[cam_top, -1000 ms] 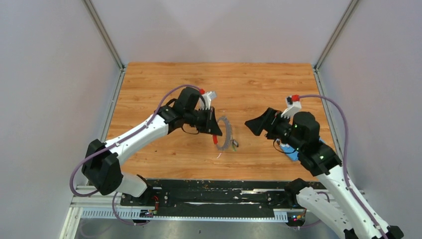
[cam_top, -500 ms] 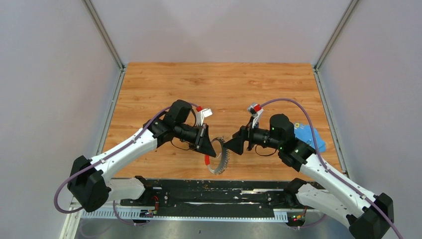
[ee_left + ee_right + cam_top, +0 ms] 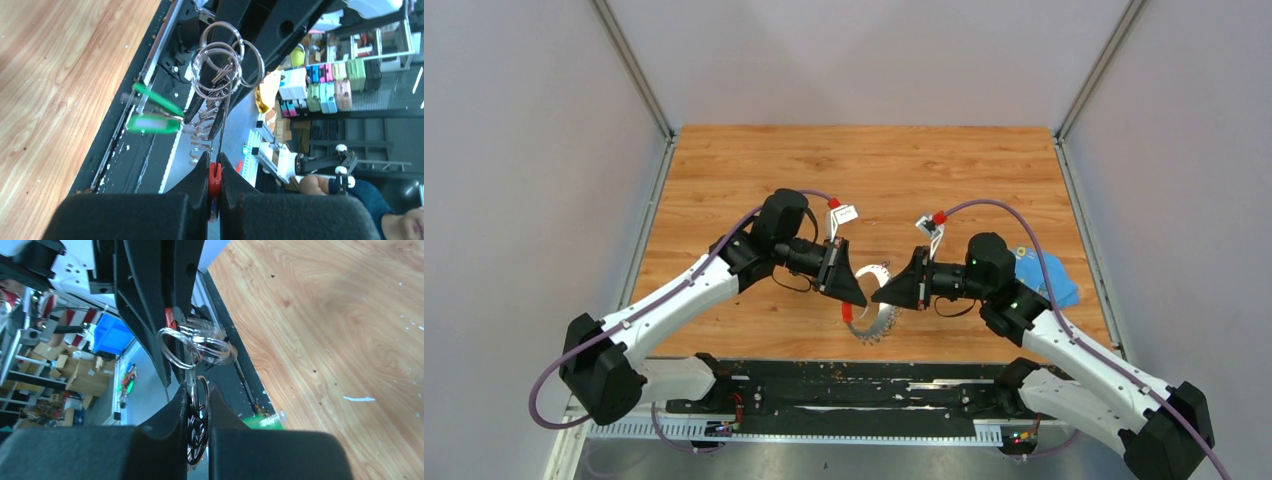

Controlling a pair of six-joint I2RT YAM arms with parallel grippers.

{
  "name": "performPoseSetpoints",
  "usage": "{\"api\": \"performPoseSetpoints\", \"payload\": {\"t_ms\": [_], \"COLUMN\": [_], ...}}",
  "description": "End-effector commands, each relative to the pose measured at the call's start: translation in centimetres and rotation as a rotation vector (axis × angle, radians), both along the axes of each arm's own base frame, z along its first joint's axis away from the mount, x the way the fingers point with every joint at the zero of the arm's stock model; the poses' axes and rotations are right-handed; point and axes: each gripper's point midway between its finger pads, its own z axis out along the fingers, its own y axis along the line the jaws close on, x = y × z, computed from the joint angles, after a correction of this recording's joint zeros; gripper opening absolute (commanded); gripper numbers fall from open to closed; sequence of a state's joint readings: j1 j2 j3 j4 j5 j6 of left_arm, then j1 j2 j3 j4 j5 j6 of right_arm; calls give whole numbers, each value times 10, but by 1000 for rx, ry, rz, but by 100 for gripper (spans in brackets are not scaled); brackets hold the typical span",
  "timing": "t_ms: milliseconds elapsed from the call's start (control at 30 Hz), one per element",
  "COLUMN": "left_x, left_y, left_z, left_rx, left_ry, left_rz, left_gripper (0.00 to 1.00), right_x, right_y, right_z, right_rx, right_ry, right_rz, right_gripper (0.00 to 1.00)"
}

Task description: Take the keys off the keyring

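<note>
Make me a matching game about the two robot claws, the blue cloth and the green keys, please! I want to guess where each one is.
Things:
1. left gripper
2. right gripper
3. blue cloth
4. green-headed keys

Places:
A. lying on the table, on its right side
B. clamped on the red sleeve
C. hanging on the keyring
D. closed around a small silver ring

Pairs: 1-B, 2-D, 3-A, 4-C
</note>
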State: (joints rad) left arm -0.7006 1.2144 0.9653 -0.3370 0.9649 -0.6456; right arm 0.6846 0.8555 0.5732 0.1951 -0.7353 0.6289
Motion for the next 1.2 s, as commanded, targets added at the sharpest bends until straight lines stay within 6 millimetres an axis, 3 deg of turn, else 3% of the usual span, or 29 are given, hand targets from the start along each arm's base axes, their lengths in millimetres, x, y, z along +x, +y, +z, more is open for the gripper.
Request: {"api": "performPoseSetpoints", "payload": {"t_ms": [0,33,100,200,367,667,733,800,867,900,933,967,1000,1067,1167], "left_x": [2,7,20,32,41,55,56,60,64,67,68,69,72,75,76], "left_y": [-6,-6,-3,1,8,16,16,14,14,14,15,16,17,19,20], "left_z": [14,12,8,14,18,23,23,21,22,21,23,26,30,40,50], "left_rx": [-57,-47,-40,-92,-138,-137,-132,-120,-112,-106,-107,-111,-119,-139,-156], "left_ry": [-18,-20,-23,-27,-14,34,62,116,174,213,238,257,268,311,383], "left_rz": [-31,-14,35,100,146,221,237,270,317,352,377,403,441,499,536], "left_gripper": [0,2,19,35,39,14,3,0,0,0,0,0,0,0,0], "right_x": [-3,0,9,21,41,56,57,59,62,64,65,66,67,67,62], "right_y": [4,6,8,11,8,1,0,-4,-15,-24,-33,-43,-53,-70,-83], "right_z": [14,14,10,12,15,20,23,24,27,31,36,39,44,44,51], "right_rx": [70,77,84,147,198,258,259,214,135,102,74,50,33,-13,-17], "right_ry": [72,96,171,242,304,317,299,232,156,113,66,24,-17,-72,-134], "right_rz": [-2,-15,-63,-127,-241,-333,-339,-357,-410,-448,-484,-526,-564,-625,-653], "right_gripper": [1,1,1,1,1,1,1,1,15,38,49,71,82,87,84]}}
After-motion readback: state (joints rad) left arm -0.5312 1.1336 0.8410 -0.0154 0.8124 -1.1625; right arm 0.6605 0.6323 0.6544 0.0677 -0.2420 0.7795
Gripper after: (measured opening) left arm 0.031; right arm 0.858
